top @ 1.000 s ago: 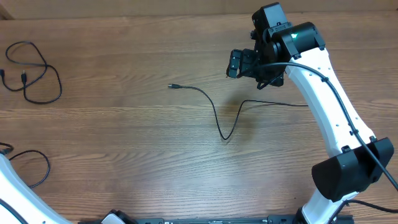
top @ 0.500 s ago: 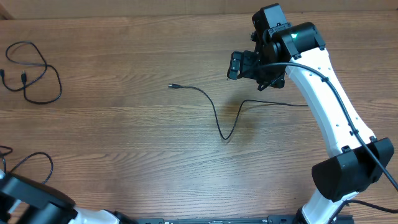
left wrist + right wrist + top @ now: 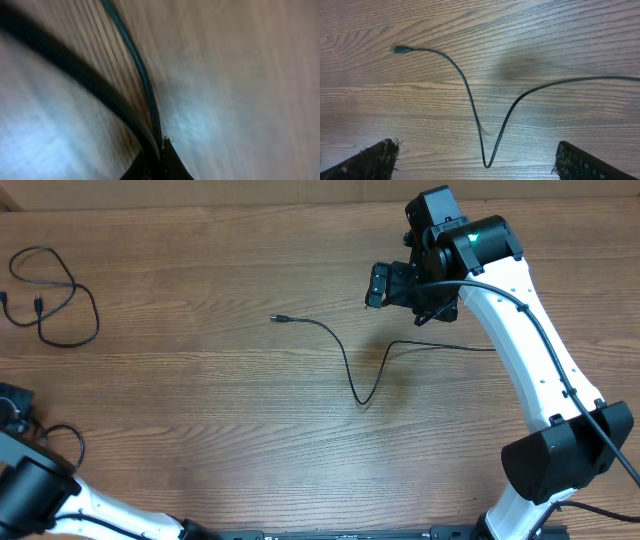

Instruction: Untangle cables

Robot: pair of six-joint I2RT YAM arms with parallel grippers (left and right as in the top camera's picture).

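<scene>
A thin black cable lies in a V shape mid-table, its plug end pointing left. It shows the same way in the right wrist view. My right gripper hovers above and behind it, open and empty, with its fingers wide apart. A second cable loops at the lower left. My left gripper is at that cable's end. In the blurred left wrist view its fingers are closed on the cable. A third cable lies coiled at the far left.
The wooden table carries only the cables. The right arm stretches across the right side. The thicker black arm wire runs along it. The table's back edge is near the top of the overhead view.
My left arm has come down from the bottom left corner, and its gripper now sits at the end of the lower-left cable. The right arm and middle cable have not moved.
</scene>
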